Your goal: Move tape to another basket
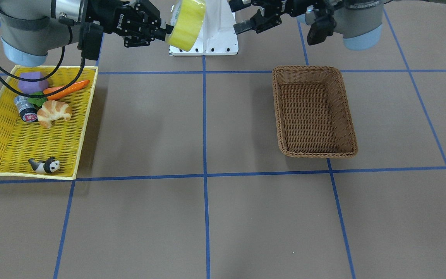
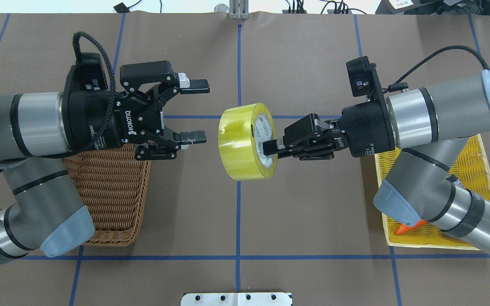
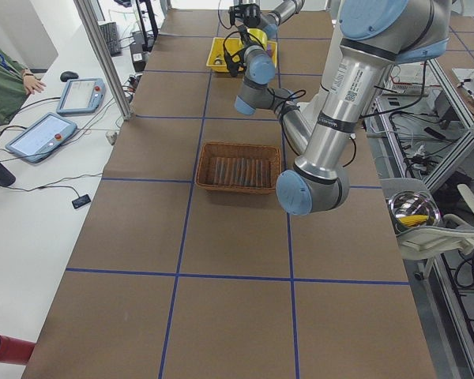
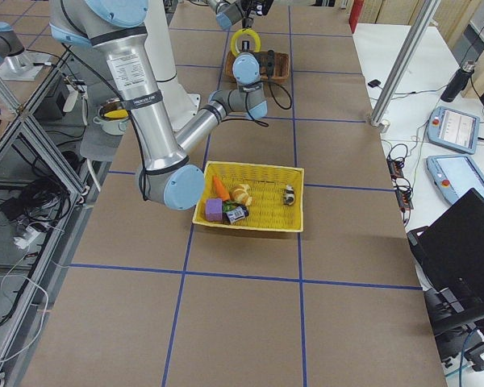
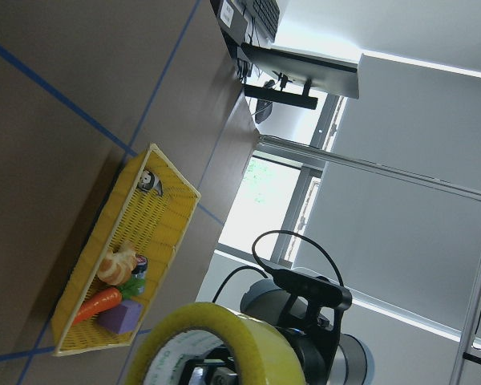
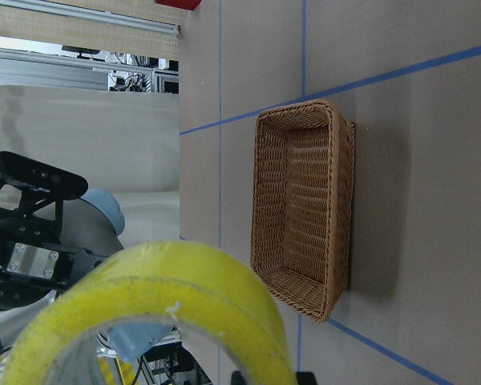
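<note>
Tape hangs in the air over the middle of the table, well clear of both containers. Read the overhead view as a dial centred on the roll.

At 8 o'clock lies the brown basket, partly under the left arm. At 9 o'clock the left gripper waits near the roll without touching it, its fingers spread wide and holding nothing.

The roll stands on edge. Its core axis runs roughly level along the 9-to-3 line, with the printed pale core facing 3 o'clock. It has no real long axis, being a short, broad ring.

At 3 o'clock the right gripper is clenched on the roll's wall at that face's lower edge. Beyond it, at about 4 o'clock, is the yellow tray.

You can expect the roll to be light, stiff at its core and not fragile, though the glossy outer wrap will likely be slick. I judge the safest hold is across the wall, with one finger inside the core and one outside.
</note>
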Available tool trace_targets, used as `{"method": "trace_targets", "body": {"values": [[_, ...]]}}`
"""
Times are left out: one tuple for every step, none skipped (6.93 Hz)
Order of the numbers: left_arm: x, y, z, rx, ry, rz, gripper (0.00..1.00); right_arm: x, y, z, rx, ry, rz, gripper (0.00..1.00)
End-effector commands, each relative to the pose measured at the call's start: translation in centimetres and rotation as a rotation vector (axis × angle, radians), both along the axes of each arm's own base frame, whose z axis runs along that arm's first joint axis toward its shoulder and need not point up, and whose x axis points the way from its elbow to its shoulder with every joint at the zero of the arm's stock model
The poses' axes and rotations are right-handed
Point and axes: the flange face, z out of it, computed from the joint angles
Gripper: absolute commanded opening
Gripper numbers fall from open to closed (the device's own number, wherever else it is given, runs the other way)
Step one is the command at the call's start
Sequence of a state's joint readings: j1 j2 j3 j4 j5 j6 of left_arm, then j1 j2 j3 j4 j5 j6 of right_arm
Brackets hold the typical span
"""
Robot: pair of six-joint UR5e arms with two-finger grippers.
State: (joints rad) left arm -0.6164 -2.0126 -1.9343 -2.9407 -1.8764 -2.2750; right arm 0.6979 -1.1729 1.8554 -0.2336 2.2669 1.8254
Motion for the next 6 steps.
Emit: {"method": "trace_targets", "body": {"values": [[1.2, 1.5, -1.1, 0.005, 0.027, 0.029, 0.98, -0.8, 1.0, -0.2, 0.009, -0.019, -0.017, 0.00], [1.2, 1.6, -1.3, 0.006, 0.030, 0.031, 0.98, -0.9, 1.8, -0.1, 0.038, -0.060, -0.028, 0.00], [1.5, 1.8, -1.3, 0.007, 0.030, 0.039, 0.98, -1.4, 2.5, -0.1, 0.042, -0.077, -0.038, 0.00], [1.4, 1.9, -1.4, 0.008, 0.033, 0.040, 0.98, -1.9, 2.9, -0.3, 0.029, -0.089, -0.033, 0.00], [1.0, 2.1, -1.7, 0.014, 0.041, 0.040, 0.94, -1.9, 2.9, -0.3, 0.029, -0.089, -0.034, 0.00], [1.2, 2.3, -1.7, 0.013, 0.042, 0.046, 0.78, -2.0, 3.0, -0.3, 0.029, -0.089, -0.036, 0.00]]}}
